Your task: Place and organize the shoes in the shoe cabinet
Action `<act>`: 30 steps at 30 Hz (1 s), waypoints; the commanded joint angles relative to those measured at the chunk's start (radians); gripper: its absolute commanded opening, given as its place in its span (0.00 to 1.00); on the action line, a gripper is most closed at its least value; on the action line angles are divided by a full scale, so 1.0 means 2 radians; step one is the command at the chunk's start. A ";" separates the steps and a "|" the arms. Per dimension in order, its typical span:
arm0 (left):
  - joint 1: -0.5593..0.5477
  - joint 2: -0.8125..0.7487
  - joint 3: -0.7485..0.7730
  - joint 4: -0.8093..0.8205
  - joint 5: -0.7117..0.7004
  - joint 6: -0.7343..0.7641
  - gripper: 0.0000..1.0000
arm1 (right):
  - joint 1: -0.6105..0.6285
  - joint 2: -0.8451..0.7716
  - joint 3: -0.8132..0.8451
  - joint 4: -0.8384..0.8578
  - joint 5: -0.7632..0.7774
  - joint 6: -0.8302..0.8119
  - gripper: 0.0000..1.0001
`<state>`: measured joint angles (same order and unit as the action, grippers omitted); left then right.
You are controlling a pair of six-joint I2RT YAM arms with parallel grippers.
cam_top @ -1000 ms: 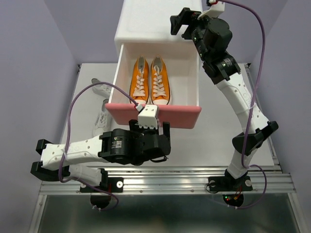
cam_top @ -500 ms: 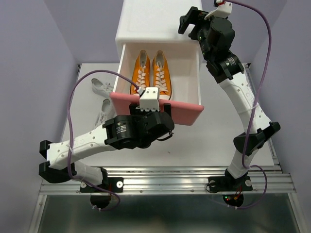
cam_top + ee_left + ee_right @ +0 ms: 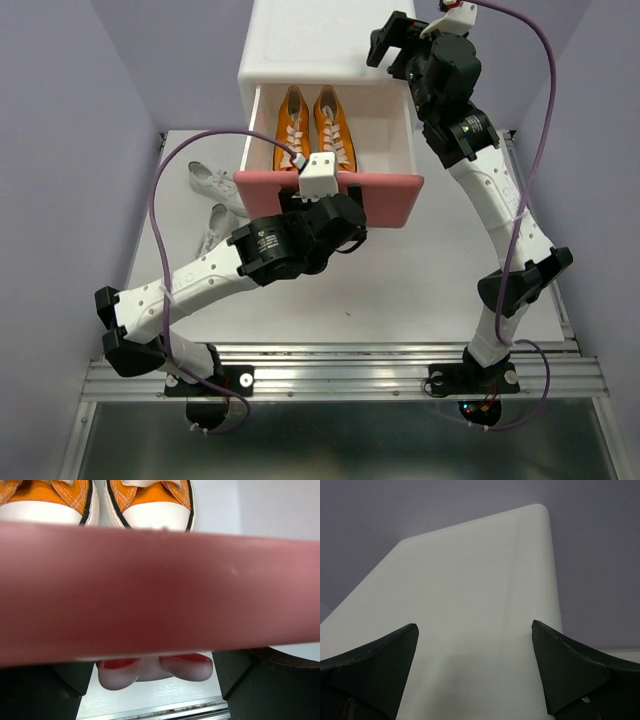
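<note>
Drawer-closing looks to be the step in hand at the shoe cabinet (image 3: pixel 320 40). The orange sneakers (image 3: pixel 318 128) lie side by side inside the open drawer, their white toe caps just behind the darker pink drawer front (image 3: pixel 385 200).

The left gripper (image 3: pixel 325 207) is up against the outside of that front. In the left wrist view its dark fingers (image 3: pixel 40 690) stand spread to either side of the bunny knob (image 3: pixel 152 669), gripping nothing. The drawer juts well out from the cabinet body, so the closing push is judged about half done.

The right gripper (image 3: pixel 395 40) hangs over the cabinet's white top, jaws spread wide and holding nothing. Whether it touches the top to steady the cabinet cannot be told from these views.

Two white sneakers (image 3: pixel 212 190) lie on the table (image 3: pixel 440 270) to the left of the cabinet, outside any drawer. The task as a whole is therefore roughly halfway.

Judged next: a straight push on the pink front until it sits flush, square enough that the drawer does not jam. After that the lower drawer would need opening for the white pair.
</note>
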<state>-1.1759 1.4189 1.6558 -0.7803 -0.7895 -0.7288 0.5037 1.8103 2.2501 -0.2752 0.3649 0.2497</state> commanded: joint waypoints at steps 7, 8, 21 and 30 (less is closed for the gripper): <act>0.158 0.119 0.102 0.234 -0.070 0.090 0.99 | 0.015 0.049 -0.017 -0.127 -0.019 0.038 1.00; 0.161 0.120 0.110 0.253 -0.068 0.097 0.99 | 0.015 0.049 -0.017 -0.126 -0.018 0.037 1.00; 0.231 0.190 0.177 0.321 -0.013 0.143 0.99 | 0.015 0.045 -0.021 -0.126 -0.012 0.035 1.00; 0.237 0.162 0.129 0.321 0.011 0.141 0.99 | 0.015 0.036 -0.031 -0.126 -0.016 0.029 1.00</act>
<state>-0.8196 1.7393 1.9430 -0.3779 -0.6678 -0.4313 0.4995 1.8256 2.2620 -0.2714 0.3832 0.2394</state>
